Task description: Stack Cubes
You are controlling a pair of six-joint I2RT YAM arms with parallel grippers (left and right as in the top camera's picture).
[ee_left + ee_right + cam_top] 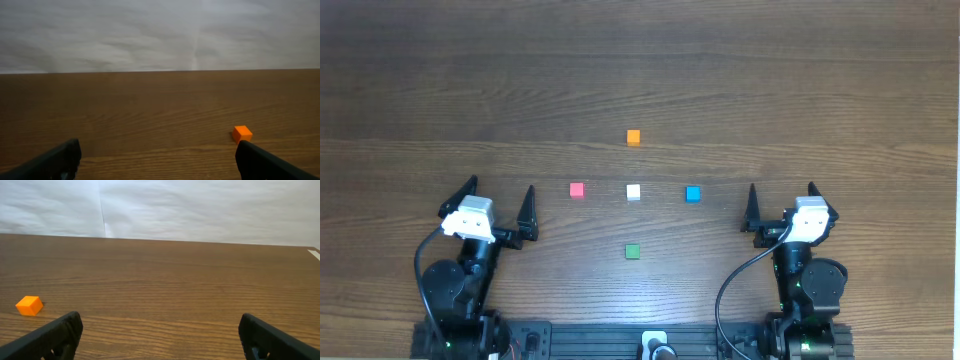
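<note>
progress: nothing stacked, every lift left | orange cube (634,137), pink cube (577,189), white cube (634,191), blue cube (693,193), green cube (632,252) sit singly, apart, middle of worktop (820,80) | left gripper (502,185), right gripper (782,186) spread, empty, near its arm-side edge

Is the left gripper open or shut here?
Open. The left gripper has its fingers spread wide apart, with nothing between them.

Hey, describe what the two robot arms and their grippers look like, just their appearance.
Both arms are black and jointed. The left gripper and right gripper each carry a white block at the wrist and two black tapering fingers. A black cable loops from each wrist down to its base.
</note>
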